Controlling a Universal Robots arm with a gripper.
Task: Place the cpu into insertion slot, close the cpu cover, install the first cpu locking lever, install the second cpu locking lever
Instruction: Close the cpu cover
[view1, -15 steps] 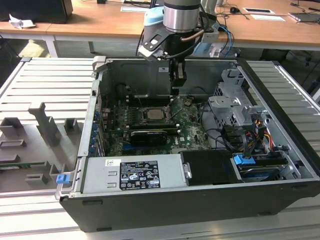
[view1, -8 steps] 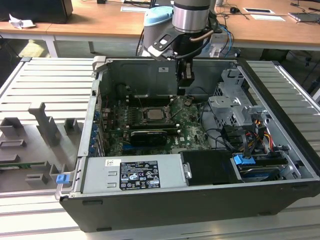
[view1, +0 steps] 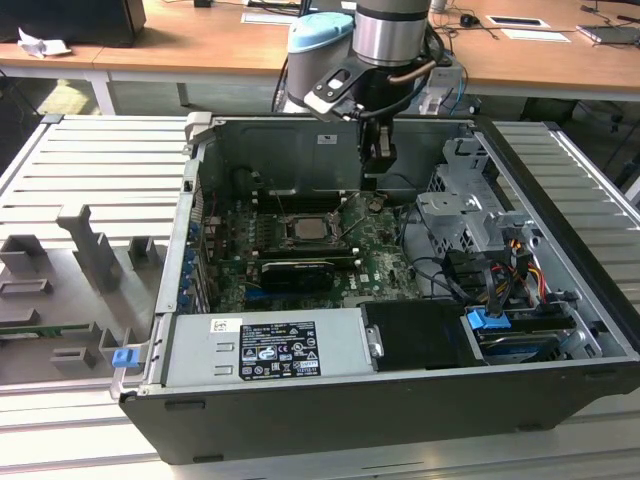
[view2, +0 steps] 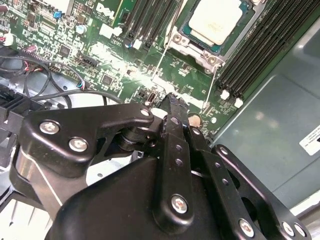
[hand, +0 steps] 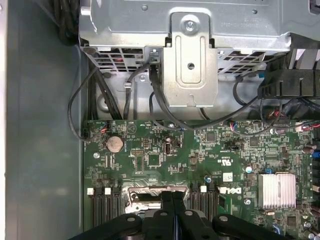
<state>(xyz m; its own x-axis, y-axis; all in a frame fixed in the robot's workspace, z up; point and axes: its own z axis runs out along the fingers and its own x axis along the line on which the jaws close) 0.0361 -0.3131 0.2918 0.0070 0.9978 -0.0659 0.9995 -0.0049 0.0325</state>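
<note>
In the exterior view, the end effector hung inside the open computer case, which stood on the ribbed bench. It was over the rear part of the green board, near to the cpu but apart from it. The cpu lay already in the slot. We judged that a descent from here could bring the arm against the rear wall of the case, because it was just beside.

In the second wrist view, the fingers were pressed together with nothing between them, and the tip pointed at the board below the cpu. The cover seemed to lie down around the cpu, but we could not be sure that it was fully flat. Two thin wire levers stood out beside it and looked not latched. In our opinion the main danger was here. A lever is thin and springy, so it could slip off the narrow tip. The tip could then strike the small parts of the board or the memory slots. If the cover was not flat, a lever pushed down could also fail to catch.

In the first wrist view, the closed fingers were over the board, with a round battery and loose cables ahead. A sideways push could reach them.
</note>
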